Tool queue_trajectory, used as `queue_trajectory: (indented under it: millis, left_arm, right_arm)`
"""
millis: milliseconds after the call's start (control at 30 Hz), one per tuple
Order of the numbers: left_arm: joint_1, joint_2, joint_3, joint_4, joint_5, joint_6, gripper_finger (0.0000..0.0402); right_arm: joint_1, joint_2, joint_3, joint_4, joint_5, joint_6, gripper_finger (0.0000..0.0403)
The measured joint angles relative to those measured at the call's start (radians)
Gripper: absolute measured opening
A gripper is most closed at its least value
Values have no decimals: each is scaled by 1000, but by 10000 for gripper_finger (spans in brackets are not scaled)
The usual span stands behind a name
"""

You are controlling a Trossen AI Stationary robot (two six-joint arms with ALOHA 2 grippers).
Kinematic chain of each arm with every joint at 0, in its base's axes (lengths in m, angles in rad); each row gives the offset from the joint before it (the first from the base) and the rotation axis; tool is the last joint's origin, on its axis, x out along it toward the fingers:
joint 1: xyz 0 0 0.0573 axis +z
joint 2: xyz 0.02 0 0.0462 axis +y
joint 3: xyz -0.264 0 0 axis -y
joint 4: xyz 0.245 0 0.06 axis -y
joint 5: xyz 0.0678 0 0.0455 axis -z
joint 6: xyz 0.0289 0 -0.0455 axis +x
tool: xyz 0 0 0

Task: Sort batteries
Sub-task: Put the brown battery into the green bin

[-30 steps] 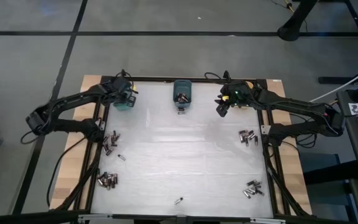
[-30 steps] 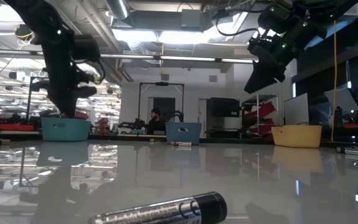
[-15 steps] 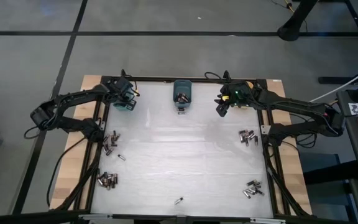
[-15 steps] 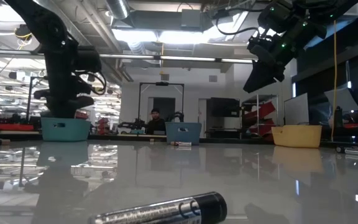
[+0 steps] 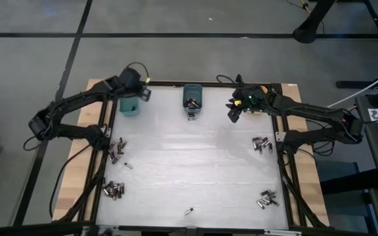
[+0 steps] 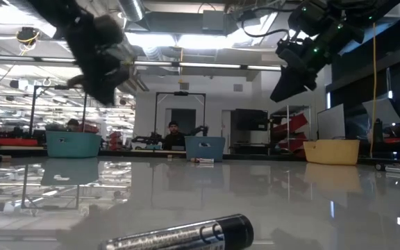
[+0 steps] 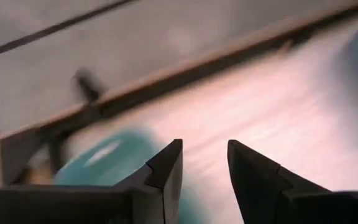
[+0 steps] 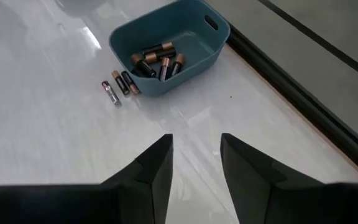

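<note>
The left claw (image 5: 136, 88) hangs above the far left corner of the worktop (image 5: 189, 170), already moved off the teal bin (image 5: 129, 106). Its fingers (image 7: 166, 171) stand a little apart with nothing between them, which fits a cell just let go into that bin, though I can't see inside it. The right claw (image 5: 233, 113) waits above the far right part, fingers (image 8: 157, 165) apart and empty, pointed toward the blue bin (image 8: 166, 53), which holds several copper-banded batteries (image 8: 157, 59); three more lie on the worktop, touching or just beside its wall. Unsorted batteries (image 5: 113, 189) sit in small heaps along both side edges, and one lone cell (image 6: 179, 236) lies near the front edge.
</note>
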Motion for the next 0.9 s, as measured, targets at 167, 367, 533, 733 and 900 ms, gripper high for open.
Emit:
queue_trajectory:
  millis: [167, 367, 533, 733, 900]
  left_arm:
    - [-42, 93, 1, 259, 285, -53, 125]
    - [-66, 258, 1, 453, 299, -4, 126]
    - [-69, 355, 53, 552, 352, -67, 114]
    - [-61, 390, 64, 721, 347, -103, 109]
    - [-64, 432, 65, 754, 230, -153, 111]
  right_arm:
    - [0, 0, 0, 17, 0, 0, 136]
    - [0, 0, 0, 13, -10, 0, 136]
    - [0, 0, 0, 11, -11, -17, 136]
    - [0, 0, 0, 18, -11, -50, 136]
    - [0, 0, 0, 82, 0, -109, 136]
